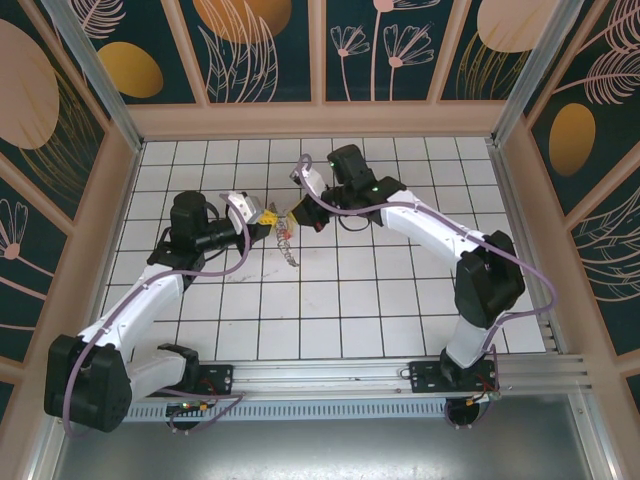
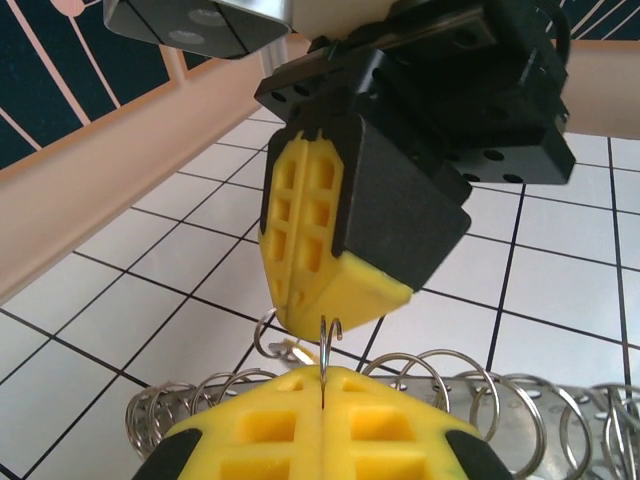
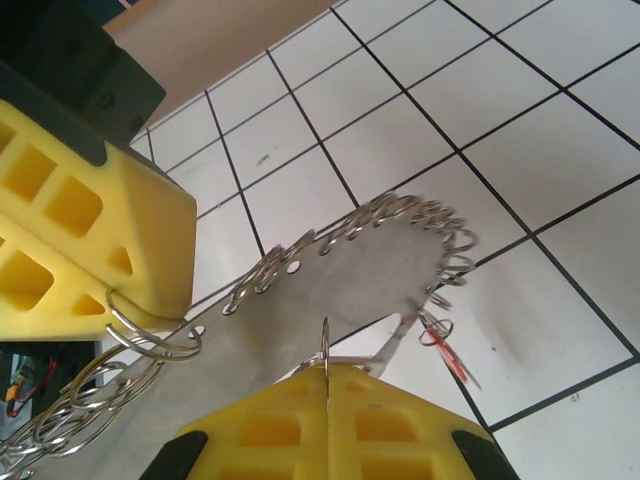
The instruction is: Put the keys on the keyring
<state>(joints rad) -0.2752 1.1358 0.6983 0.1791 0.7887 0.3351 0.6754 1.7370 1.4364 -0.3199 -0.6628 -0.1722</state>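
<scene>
Where the keyring (image 1: 289, 245) hangs: between the tips of the two arms, over the desk (image 1: 400, 290). I cannot tell if its lower end touches the tiles.
Keyring parts: many small silvery rings (image 3: 420, 212) in a row, with a small red tag (image 3: 447, 352) at one end.
Left jaws: pressed together, pinching a thin wire of the keyring.
Right jaws: pressed together, with a thin wire caught in their seam.
Jaws to each other: just beside one another.
Desk: white tiles with dark lines.

White tiled tabletop (image 1: 400, 300) ringed by dark floral wall panels (image 1: 380, 45).
</scene>
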